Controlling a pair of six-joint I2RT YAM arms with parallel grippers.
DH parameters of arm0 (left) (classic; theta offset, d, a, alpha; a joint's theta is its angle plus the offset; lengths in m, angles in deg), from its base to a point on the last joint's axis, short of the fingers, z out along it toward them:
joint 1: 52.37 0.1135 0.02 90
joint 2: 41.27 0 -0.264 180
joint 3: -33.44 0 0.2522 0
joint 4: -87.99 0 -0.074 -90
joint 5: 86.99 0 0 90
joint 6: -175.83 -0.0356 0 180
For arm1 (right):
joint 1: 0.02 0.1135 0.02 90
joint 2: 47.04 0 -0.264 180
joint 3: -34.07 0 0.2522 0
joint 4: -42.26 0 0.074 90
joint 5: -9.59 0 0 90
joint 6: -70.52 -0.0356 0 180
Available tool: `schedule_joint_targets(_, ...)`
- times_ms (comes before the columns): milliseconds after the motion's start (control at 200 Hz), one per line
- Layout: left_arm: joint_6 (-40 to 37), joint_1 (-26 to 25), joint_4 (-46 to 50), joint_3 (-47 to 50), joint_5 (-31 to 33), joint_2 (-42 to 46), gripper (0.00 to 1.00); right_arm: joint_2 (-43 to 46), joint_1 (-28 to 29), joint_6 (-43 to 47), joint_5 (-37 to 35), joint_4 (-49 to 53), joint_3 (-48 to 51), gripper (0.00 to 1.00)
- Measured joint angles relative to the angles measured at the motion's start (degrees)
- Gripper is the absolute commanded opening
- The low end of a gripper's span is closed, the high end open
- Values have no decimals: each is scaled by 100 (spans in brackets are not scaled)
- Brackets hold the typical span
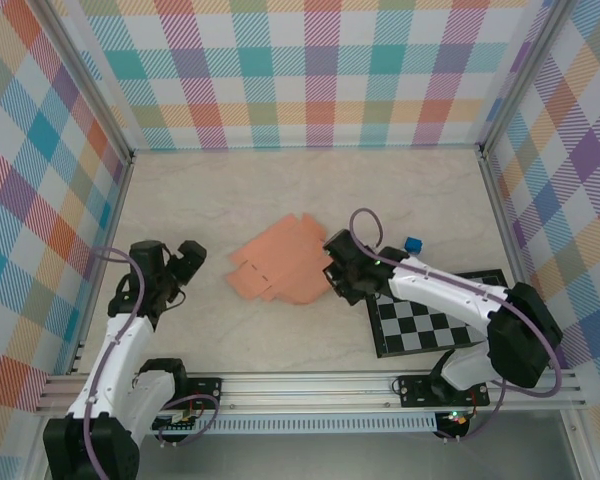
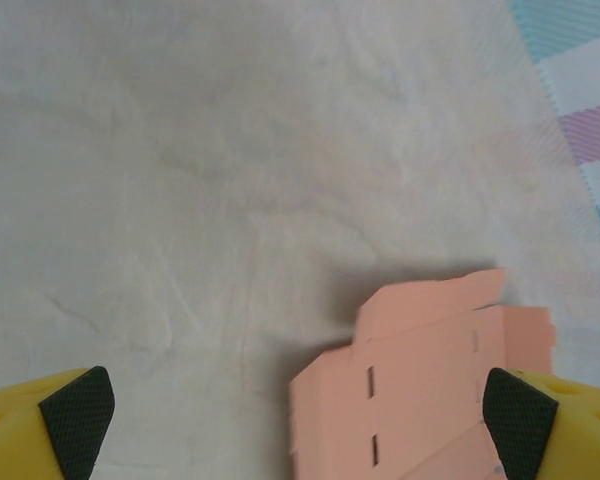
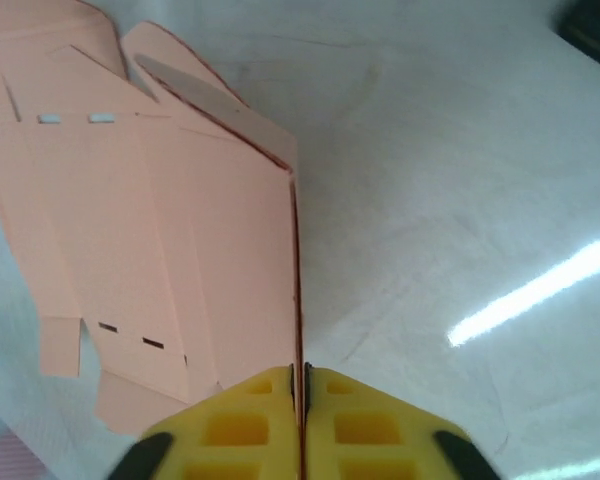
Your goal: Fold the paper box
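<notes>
The paper box (image 1: 280, 265) is a flat salmon-orange card cut-out with flaps and slots, lying mid-table. My right gripper (image 1: 332, 275) is at its right edge and is shut on that edge; in the right wrist view the yellow fingers (image 3: 242, 425) pinch the thin rim of the paper box (image 3: 180, 250), which rises slightly there. My left gripper (image 1: 192, 262) hovers to the left of the card, open and empty. In the left wrist view its black pads (image 2: 75, 410) stand wide apart, with the paper box (image 2: 430, 380) lying below between them, nearer the right pad.
A black-and-white checkered board (image 1: 435, 320) lies under the right arm at the front right. A small blue object (image 1: 413, 243) sits behind it. Plaid walls (image 1: 300, 70) enclose the marbled table (image 1: 230, 190) on three sides; a metal rail (image 1: 310, 385) runs along the near edge.
</notes>
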Motion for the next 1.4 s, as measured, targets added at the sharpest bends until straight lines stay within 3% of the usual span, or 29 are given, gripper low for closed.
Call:
schedule_joint_targets(55, 87, 0, 0, 138, -127, -74, 97, -96, 221, -468, -212, 129, -2, 89)
schedule_joint_targets(105, 129, 0, 0, 166, -221, -131, 97, -225, 402, -723, -286, 225, -24, 100)
schedule_joint_targets(235, 116, 0, -63, 59, -365, -374, 98, -538, 887, -833, -168, 363, -229, 89)
schedule_joint_targets(395, 37, 0, -136, -22, -568, -732, 95, -575, 1115, -39, 321, 789, -763, 90)
schedule_joint_targets(465, -17, 0, -153, -24, -688, -866, 90, -566, 1008, 546, 481, 1154, -1093, 92)
schedule_joint_targets(705, -225, -225, -485, -85, -1099, -1456, 76, -507, 308, 2474, 706, 2149, -1786, 93)
schedule_joint_targets(830, -350, -546, -625, -153, -1152, -1705, 70, -564, -643, 4057, 824, 2022, -2022, 98)
schedule_joint_targets(915, -422, -697, -649, -225, -1152, -1895, 68, -745, -1259, 5136, 1023, 1720, -2124, 94)
schedule_joint_targets(1130, -638, -977, -697, -678, -1014, -2623, 68, -2124, -2149, 7217, 1622, 1355, -3104, 85)
schedule_joint_targets(1400, -911, -1167, -417, -1342, -619, -3515, 69, -3685, -2514, 8760, 1847, 1123, -4089, 83)
